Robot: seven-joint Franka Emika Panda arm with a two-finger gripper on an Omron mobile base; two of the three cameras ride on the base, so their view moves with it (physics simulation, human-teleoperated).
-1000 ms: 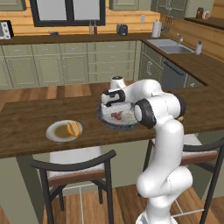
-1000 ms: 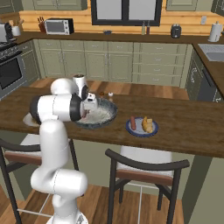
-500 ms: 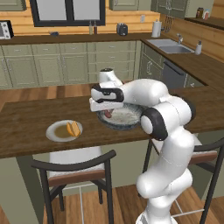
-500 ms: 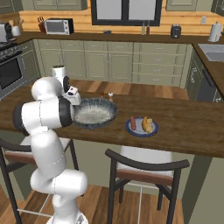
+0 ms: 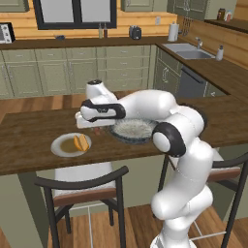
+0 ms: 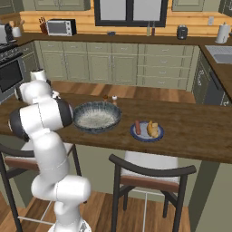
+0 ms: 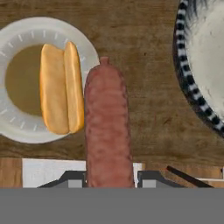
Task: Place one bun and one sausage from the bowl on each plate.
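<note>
Hand point(image 7: 109, 177), at the lower centre of the hand view, is closed on a smooth, reddish-brown cylindrical sausage point(image 7: 108, 127) above the wooden counter point(image 7: 148, 100). Beyond it at upper left, the white plate point(image 7: 17, 127) carries a tan bun point(image 7: 61, 87); its sausage is judged outstanding. The other plate point(image 6: 136, 135), at right centre of the right base view, appears complete. The speckled bowl point(image 5: 130, 131) looks empty.

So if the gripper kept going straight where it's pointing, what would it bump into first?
Probably the wooden counter, right beside the plate with the bun. The gripper points down at it, and the sausage it holds would likely touch first.
</note>
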